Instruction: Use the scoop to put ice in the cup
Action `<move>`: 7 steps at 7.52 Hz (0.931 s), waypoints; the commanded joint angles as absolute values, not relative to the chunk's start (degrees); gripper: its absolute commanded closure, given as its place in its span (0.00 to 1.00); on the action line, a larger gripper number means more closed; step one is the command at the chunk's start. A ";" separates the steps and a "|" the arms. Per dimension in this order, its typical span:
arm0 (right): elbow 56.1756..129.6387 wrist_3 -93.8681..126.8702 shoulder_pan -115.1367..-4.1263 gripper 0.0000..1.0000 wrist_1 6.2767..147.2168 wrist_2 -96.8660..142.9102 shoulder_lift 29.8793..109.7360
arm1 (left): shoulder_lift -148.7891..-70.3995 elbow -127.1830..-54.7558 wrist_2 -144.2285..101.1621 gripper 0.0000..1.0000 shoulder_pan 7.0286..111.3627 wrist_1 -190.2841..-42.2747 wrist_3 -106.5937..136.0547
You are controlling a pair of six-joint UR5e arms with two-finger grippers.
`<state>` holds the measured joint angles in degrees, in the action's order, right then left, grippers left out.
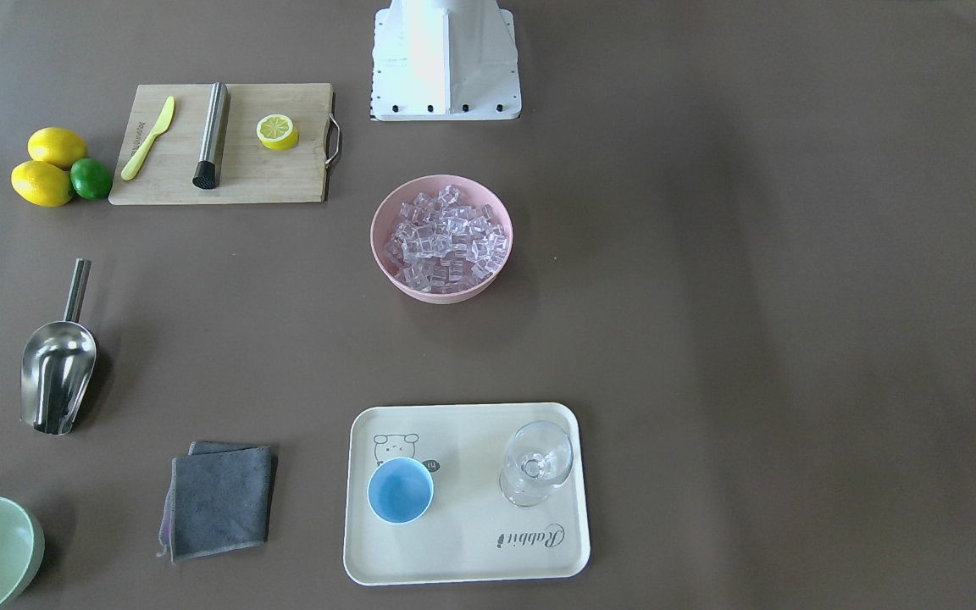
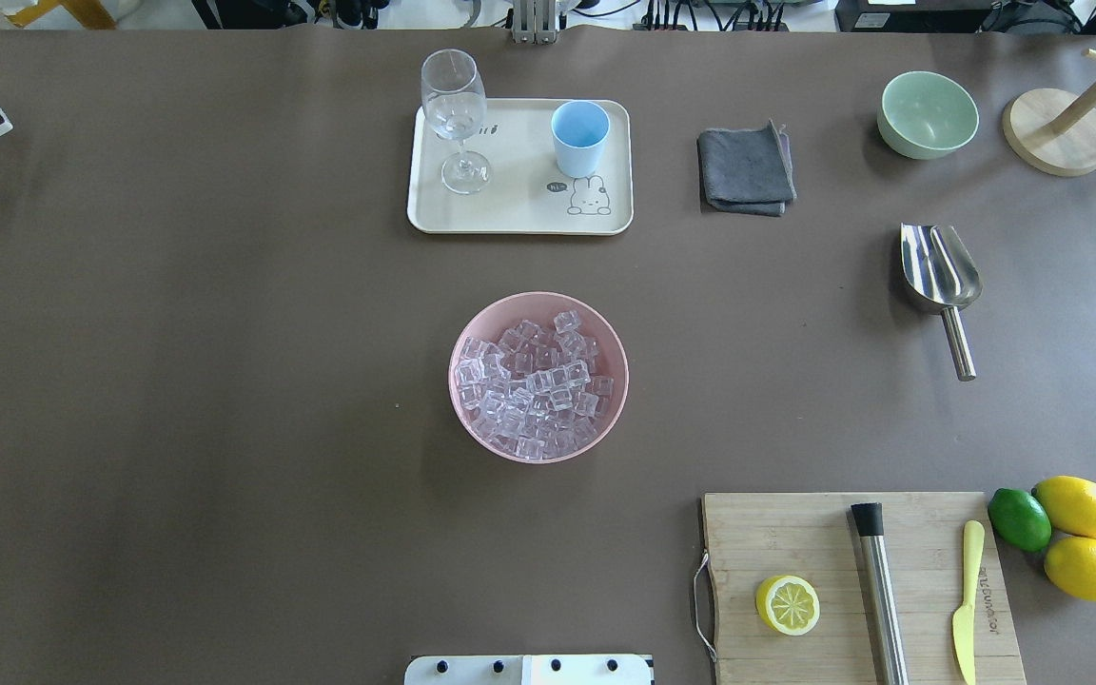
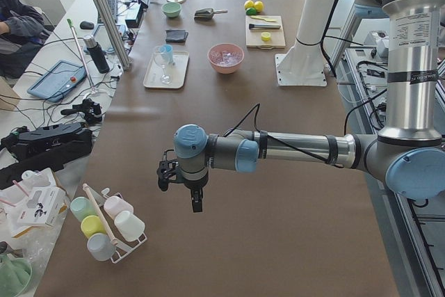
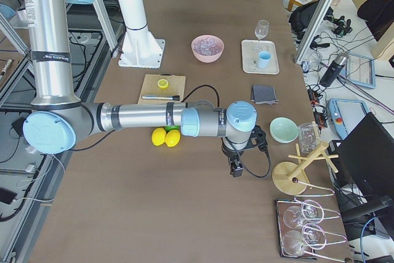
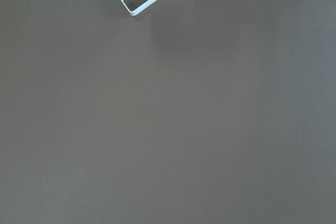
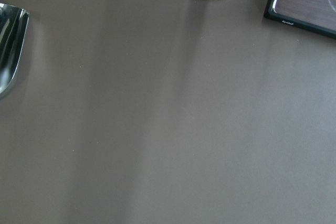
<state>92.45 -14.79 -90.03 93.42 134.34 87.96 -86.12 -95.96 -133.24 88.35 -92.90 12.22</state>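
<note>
Centrally, pink bowl (image 1: 441, 294) of ice (image 2: 534, 395) on brown table (image 2: 225, 381), cluttered side bench (image 3: 42, 102) alongside, opening of 2 jaws cannot be told.

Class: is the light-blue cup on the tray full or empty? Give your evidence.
Empty. The front-facing view looks into the light-blue cup: only its bare blue inside shows. The ice lies in the pink bowl.

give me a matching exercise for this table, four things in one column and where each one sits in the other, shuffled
Things:
1. ice
2. cup
3. scoop
4. lemon half

Places:
a. on the cream tray
b. on the wooden cutting board
c. in the pink bowl
d. lying directly on the table

Pairs: 1-c, 2-a, 3-d, 4-b
</note>
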 commanded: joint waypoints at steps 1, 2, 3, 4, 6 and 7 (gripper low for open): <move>92.37 -14.85 -90.09 0.00 93.51 134.47 88.33 | -86.13 -95.98 -133.24 0.02 88.33 -92.81 12.22; 92.11 -14.85 -90.17 0.00 93.43 134.65 88.50 | -86.13 -95.89 -133.42 0.02 88.33 -92.73 12.74; 92.02 -14.85 -90.18 0.00 93.51 134.91 88.85 | -86.13 -95.89 -133.42 0.02 88.33 -92.64 12.74; 92.20 -14.85 -90.18 0.00 93.43 135.35 89.47 | -86.13 -95.98 -133.42 0.02 88.24 -92.64 12.83; 92.02 -14.77 -90.09 0.00 93.52 135.27 89.04 | -86.31 -96.06 -133.42 0.02 88.24 -92.72 12.74; 92.11 -14.68 -89.91 0.00 93.43 135.26 88.86 | -86.31 -96.15 -133.50 0.02 88.33 -92.72 12.74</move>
